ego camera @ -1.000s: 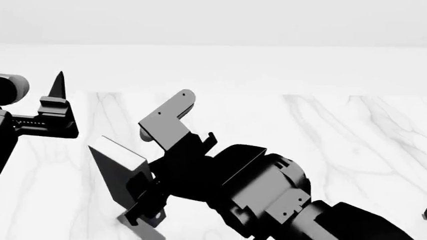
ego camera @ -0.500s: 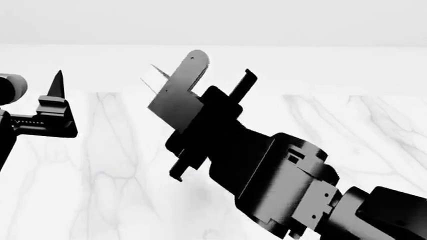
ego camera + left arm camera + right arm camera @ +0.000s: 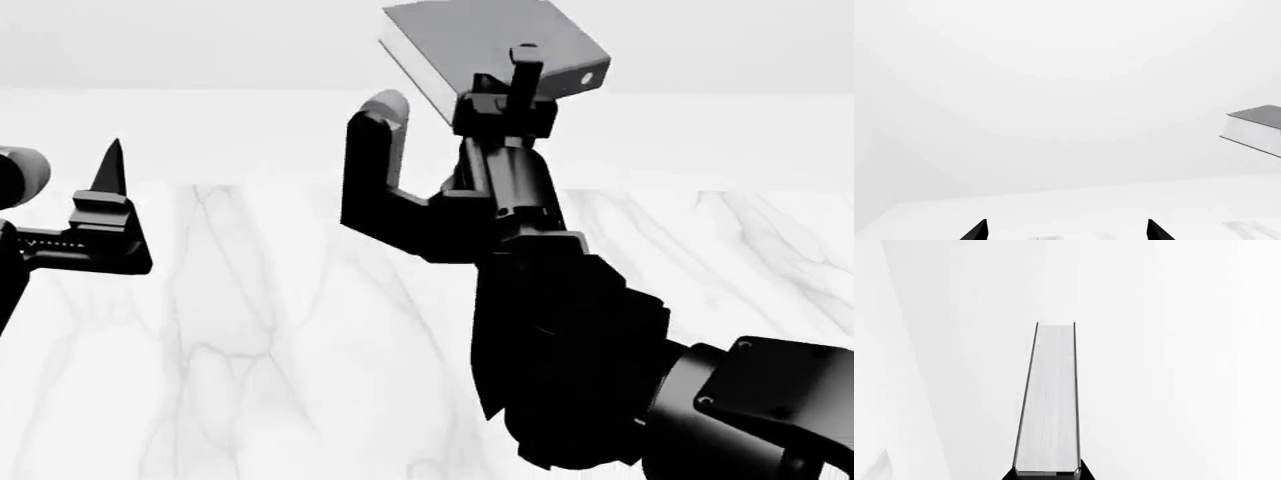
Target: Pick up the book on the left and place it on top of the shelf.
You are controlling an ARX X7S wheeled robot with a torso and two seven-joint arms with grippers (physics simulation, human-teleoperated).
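The book [image 3: 487, 45], dark grey with white page edges, is held high above the table, its cover tilted toward the head camera. My right gripper [image 3: 514, 80] is shut on it, one finger [image 3: 525, 58] lying across the cover. In the right wrist view the book's page edge [image 3: 1049, 405] runs straight out from the right gripper [image 3: 1048, 475]. My left gripper [image 3: 104, 195] hovers at the left, open and empty. In the left wrist view the left gripper [image 3: 1066, 233] has its tips wide apart and the book [image 3: 1257, 127] shows at the edge. The shelf is out of view.
A white marble table [image 3: 267, 340] spreads below both arms, with a plain white wall behind it. The right forearm [image 3: 574, 330] fills the lower middle and right of the head view.
My right arm has swung upward, carrying the book from low near the table to high above it. The left arm has stayed put.
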